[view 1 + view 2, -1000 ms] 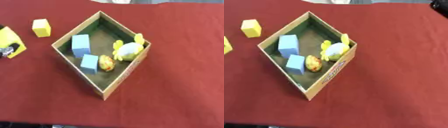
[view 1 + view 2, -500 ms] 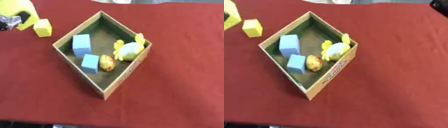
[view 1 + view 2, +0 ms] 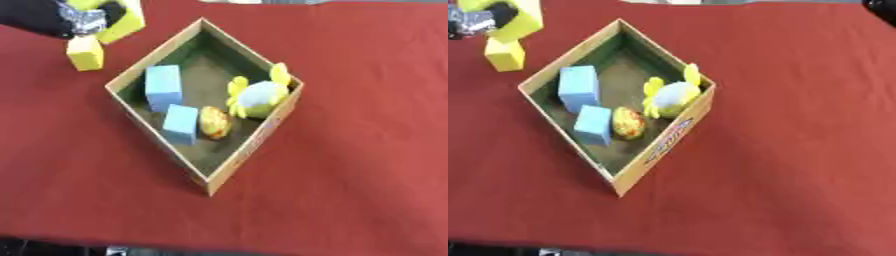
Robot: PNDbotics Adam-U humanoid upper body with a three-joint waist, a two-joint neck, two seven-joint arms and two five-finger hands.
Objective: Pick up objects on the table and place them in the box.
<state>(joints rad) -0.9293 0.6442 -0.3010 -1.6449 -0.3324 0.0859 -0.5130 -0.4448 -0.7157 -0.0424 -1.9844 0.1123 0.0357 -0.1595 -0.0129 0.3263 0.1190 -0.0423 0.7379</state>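
A cardboard box (image 3: 259,137) sits askew in the middle of the red table. It holds two light blue blocks (image 3: 164,86) (image 3: 181,123), a small orange-yellow egg shape (image 3: 214,121) and a yellow and white soft toy (image 3: 258,95). At the top left my left hand (image 3: 48,19), black with a silver part, is shut on a yellow block (image 3: 125,24), held just beyond the box's left corner. A second yellow cube (image 3: 85,53) lies on the cloth right below that hand. My right hand shows in neither view.
The red cloth (image 3: 367,150) covers the table to its front edge along the bottom. A dark shape (image 3: 881,6) pokes in at the top right corner of the right eye view; I cannot make out what it is.
My left hand has carried the yellow block from the left edge up and to the right, towards the box's left corner. The things in the box have not moved.
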